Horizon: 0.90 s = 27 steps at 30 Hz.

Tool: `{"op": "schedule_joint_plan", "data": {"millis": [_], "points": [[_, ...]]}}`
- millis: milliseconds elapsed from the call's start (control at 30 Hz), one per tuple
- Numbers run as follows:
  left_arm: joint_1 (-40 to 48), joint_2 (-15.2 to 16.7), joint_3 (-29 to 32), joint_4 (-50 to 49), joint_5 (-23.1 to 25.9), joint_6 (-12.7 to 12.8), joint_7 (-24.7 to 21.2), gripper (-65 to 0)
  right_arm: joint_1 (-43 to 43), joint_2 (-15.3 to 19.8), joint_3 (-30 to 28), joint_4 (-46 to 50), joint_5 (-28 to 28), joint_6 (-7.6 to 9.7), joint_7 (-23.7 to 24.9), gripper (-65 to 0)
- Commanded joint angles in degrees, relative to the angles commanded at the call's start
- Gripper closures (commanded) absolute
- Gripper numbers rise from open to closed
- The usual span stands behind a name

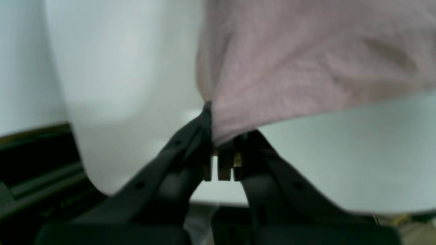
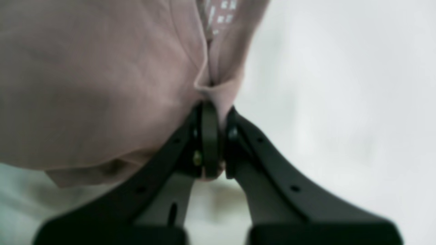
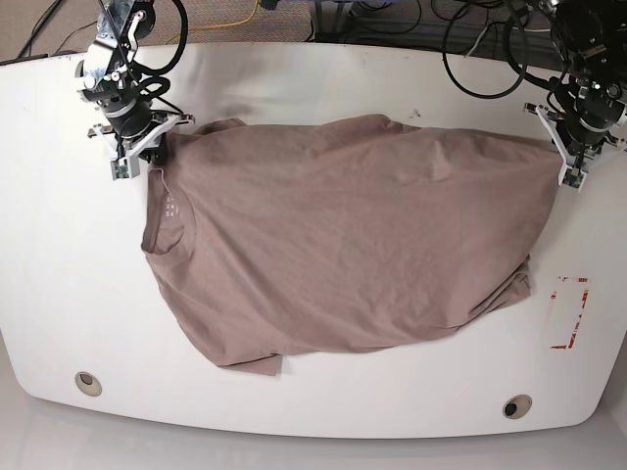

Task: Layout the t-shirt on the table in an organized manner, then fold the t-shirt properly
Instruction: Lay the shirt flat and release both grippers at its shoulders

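Across the white bench [image 3: 59, 294] the t-shirt [image 3: 343, 245] is spread, collar toward the right gripper [image 3: 157, 147], whose jaws are clamped on the fabric there. At the opposite edge, cloth is pinched by the left gripper [image 3: 558, 147].

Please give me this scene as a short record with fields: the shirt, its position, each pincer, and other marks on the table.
garment: t-shirt, mauve-brown, spread wide but wrinkled
orientation: collar toward the base view's left, hem toward its right
surface: table, glossy white
left pincer: shut on the t-shirt's edge, at the base view's right
right pincer: shut on the t-shirt's edge near the collar, at the base view's left
loose part: one sleeve lies on the near side, partly crumpled
marks: red tape outline; two grey grommets near the front edge
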<state>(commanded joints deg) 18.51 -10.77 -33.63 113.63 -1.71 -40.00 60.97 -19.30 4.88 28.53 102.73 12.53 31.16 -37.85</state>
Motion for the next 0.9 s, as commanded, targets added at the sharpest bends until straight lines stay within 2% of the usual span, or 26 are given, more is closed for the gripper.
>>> {"op": "schedule_joint_plan", "data": {"millis": [200, 600, 700, 767, 800, 867, 900], "points": [[5.54, 0.09, 0.0, 0.0, 0.0, 0.0, 0.0, 0.0, -5.1, -2.11, 0.0, 1.93, 0.18, 0.0, 0.0, 0.0], [11.69, -1.23, 0.0, 0.0, 0.09, 0.0, 0.0, -0.4, -10.64, -2.46, -0.09, 4.48, 0.09, -0.26, 0.0, -1.4], [11.69, -1.49, 0.09, 0.0, 0.35, 0.0, 0.0, -0.6, -10.64, -2.46, 0.0, 4.75, -0.35, -0.53, -0.97, -11.6], [11.78, -1.58, 0.09, 0.0, 0.35, 0.0, 0.0, -1.4, -10.64, -2.46, 0.09, 5.27, -0.35, -0.62, -2.11, -24.9], [11.78, -1.58, 0.09, 0.0, 0.35, 0.0, 0.0, -2.9, -10.64, -2.46, 0.09, 5.54, -0.35, -0.62, -2.2, -29.3], [11.78, -2.46, 0.09, 0.0, 0.35, 0.0, 0.09, -11.7, -10.73, -2.55, 0.09, 6.07, -0.35, -0.62, -2.46, -40.6], [11.78, -2.64, 0.0, 0.0, 0.35, 0.0, 0.09, -15.1, -10.73, -2.55, 0.09, 6.33, -0.35, -0.62, -2.46, -43.8]]}}
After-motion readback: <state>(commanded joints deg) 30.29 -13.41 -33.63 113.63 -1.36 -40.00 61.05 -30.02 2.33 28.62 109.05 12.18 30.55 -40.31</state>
